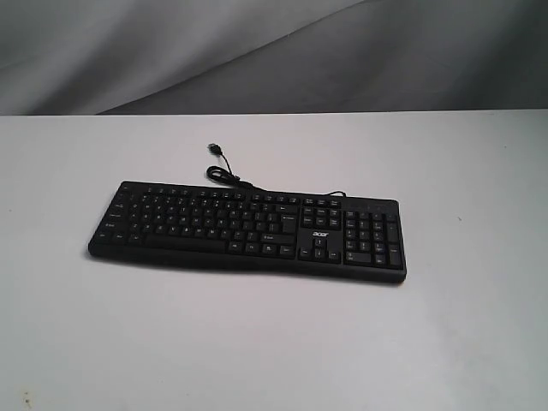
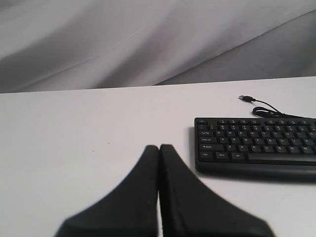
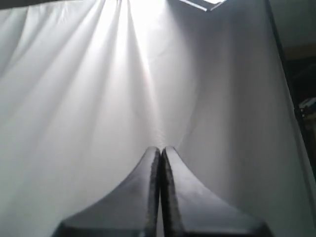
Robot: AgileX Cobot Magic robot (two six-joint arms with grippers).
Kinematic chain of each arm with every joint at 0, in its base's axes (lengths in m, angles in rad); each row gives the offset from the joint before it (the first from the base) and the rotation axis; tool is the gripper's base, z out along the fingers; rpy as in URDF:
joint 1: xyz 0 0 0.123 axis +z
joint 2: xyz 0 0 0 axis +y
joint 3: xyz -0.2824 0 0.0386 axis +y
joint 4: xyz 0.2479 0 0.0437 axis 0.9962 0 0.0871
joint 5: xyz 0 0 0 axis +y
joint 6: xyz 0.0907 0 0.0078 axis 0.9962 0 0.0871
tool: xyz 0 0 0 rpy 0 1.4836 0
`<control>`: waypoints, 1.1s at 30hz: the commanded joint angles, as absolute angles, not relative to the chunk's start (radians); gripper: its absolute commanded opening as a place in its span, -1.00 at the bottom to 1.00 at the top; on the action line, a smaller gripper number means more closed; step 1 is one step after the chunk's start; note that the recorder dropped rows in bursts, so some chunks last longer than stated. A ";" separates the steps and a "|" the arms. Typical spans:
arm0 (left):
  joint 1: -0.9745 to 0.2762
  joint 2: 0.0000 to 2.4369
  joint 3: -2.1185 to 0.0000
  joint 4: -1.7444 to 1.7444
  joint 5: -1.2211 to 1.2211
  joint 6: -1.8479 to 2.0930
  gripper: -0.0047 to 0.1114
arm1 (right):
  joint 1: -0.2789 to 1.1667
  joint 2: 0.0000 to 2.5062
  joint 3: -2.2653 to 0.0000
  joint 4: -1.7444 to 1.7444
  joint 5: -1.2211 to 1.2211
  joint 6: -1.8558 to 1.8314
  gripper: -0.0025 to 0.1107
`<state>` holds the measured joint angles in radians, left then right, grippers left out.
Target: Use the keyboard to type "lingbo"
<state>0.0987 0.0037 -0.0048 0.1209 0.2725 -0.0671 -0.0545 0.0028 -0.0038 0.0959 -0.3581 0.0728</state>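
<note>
- Keyboard (image 1: 248, 229): long and black, lying flat and keys up on the white table (image 1: 257, 342). It sits about mid-table, with its long side toward the front edge. The number pad and a small white logo (image 1: 318, 231) are toward its right end.
- A thin cable (image 1: 224, 174) curls off the back edge. It ends in a loose plug (image 1: 217, 150) on the table, joined to nothing I can see.
- The keyboard lies square and nothing rests on it, probably so that either arm can drop straight onto the letter keys.
- Left fingers (image 2: 143, 177): pressed together with no gap, holding nothing. Closed like this they form one blunt tip, which I judge would suit poking a single key at a time.
- Left arm pose: its wrist camera looks low and level across the table, with the fingers pointing forward. They are near the keyboard's left end but apart from it.
- Right fingers (image 3: 143, 182): also shut tight and empty.
- Right arm pose: its camera shows only pale draped cloth (image 3: 74, 98), with no table or keyboard. This arm seems tilted up and away from the work.
- Neither arm shows in the wide view, so both seem to sit clear of the keys. As far as I can judge, typing has not yet begun.
</note>
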 commanded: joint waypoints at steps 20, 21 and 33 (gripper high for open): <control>0.100 0.000 0.000 0.117 0.265 -0.069 -0.91 | -0.056 0.845 -0.859 -0.453 -0.021 0.600 -0.96; 0.100 0.000 0.000 0.117 0.265 -0.069 -0.91 | -0.056 0.919 -0.933 -0.464 0.061 0.596 -0.96; 0.100 0.000 0.000 0.117 0.265 -0.069 -0.91 | -0.050 1.638 -1.409 -0.035 0.761 -0.180 -0.96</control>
<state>0.0987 0.0037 -0.0048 0.1209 0.2725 -0.0671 -0.0545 1.5283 -1.3927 -0.2442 0.7045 0.0596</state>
